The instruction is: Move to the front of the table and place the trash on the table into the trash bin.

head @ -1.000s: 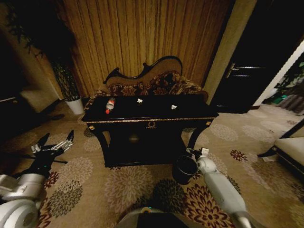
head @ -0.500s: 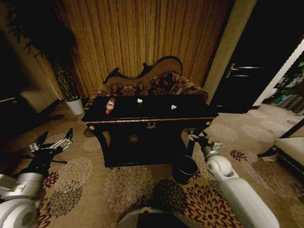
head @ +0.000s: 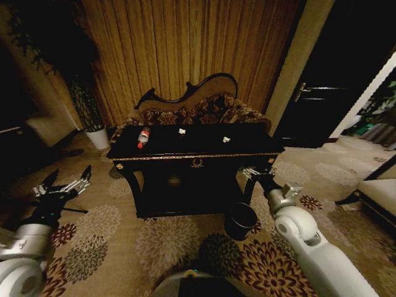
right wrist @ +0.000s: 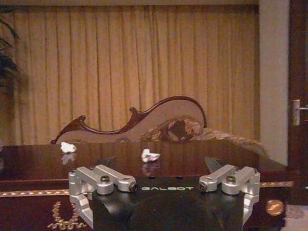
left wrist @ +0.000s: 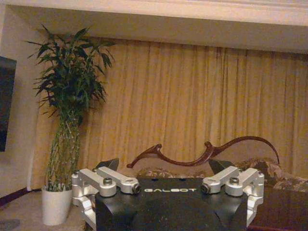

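Table unchanged; right end effector risen to table edge, open, empty; left open.

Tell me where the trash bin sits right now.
In the head view, the trash bin stands on the carpet by the table's front right leg, just below the right gripper.

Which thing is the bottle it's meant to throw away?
Find the black table before the sofa. The bottle lies at its left end. It alone has a red cap and label; the other trash is white scraps.
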Available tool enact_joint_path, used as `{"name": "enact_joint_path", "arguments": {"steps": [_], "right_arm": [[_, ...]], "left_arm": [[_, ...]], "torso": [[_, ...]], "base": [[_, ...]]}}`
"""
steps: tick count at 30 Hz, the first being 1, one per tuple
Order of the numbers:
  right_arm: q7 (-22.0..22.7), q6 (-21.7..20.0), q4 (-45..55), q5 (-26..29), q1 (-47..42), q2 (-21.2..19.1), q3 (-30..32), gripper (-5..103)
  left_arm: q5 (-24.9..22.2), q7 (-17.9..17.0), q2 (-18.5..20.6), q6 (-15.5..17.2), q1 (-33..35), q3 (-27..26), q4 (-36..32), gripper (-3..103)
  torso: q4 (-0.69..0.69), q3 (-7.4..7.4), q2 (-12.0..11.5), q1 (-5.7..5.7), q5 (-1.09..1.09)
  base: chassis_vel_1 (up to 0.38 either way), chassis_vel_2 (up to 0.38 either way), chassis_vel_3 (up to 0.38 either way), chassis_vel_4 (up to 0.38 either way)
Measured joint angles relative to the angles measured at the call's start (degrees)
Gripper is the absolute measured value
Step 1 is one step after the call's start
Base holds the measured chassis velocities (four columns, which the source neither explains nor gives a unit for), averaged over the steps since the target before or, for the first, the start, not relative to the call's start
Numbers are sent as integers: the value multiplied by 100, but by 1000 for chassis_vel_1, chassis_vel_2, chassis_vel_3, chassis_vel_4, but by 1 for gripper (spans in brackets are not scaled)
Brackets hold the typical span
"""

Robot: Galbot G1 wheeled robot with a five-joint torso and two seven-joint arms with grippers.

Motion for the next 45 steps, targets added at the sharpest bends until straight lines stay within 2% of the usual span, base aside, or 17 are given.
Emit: {"name": "enact_joint_path", "arguments": {"steps": [3, 7, 45], "right_arm": [[-1, 29, 425, 118, -472, -45, 292, 100], [12, 36, 648, 135, -621, -44, 328, 100], [31, 29, 728, 67, -526, 138, 90, 100]], "left_arm": [[-80, 3, 53, -1, -11, -68, 0, 100], [-83, 3, 52, 0, -17, -69, 0, 100], [-91, 32, -46, 7, 111, -169, 0, 100]], "torso": [[-1, 0, 0, 0, 0], [-1, 0, 0, 0, -1], [0, 0, 0, 0, 0]], "base": [[0, 0, 0, 0], [0, 0, 0, 0], [0, 0, 0, 0]]}}
